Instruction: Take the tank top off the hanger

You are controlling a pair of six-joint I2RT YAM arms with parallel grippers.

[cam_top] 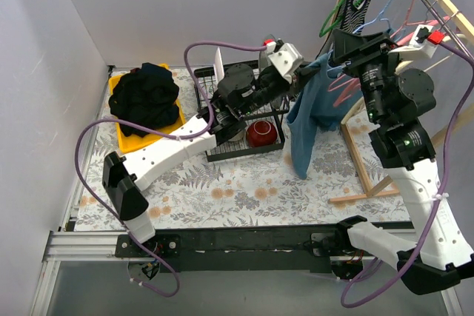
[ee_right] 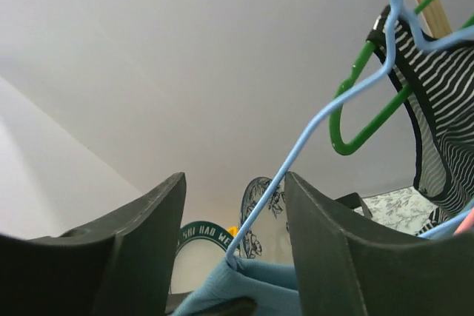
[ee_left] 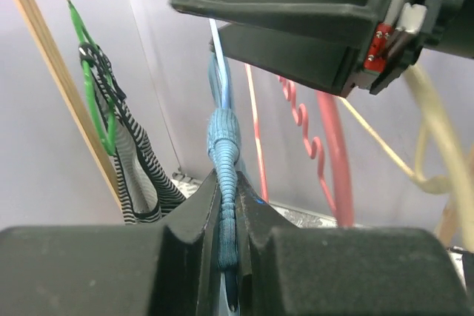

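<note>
Tank top (cam_top: 305, 120) hangs at the right rear of the desk (cam_top: 244, 190), its blue cloth drooping beside the wooden rack (cam_top: 355, 155) and just right of the wire basket (cam_top: 222, 155). My left hand (ee_left: 226, 205) is clamped on its bunched strap: in the left wrist view the rolled blue band is pinched tight between the two fingers, rising from them toward the thin blue wire above. My right hand (ee_right: 235, 183) sits higher, close to the rail, with its fingers apart; the hanger (ee_right: 259, 207) wire runs down through the gap between them and into the blue cloth below, and I see it touching neither finger. On the same rail a striped top (ee_right: 437, 109) hangs on a green hanger (ee_right: 363, 135), just beyond the blue one, and a pink hanger (ee_left: 333, 153) hangs close by. A red bowl (cam_top: 261, 133) sits in the basket, and black clothes (cam_top: 146, 98) are piled on a yellow tray (cam_top: 129, 138) at the left rear
</note>
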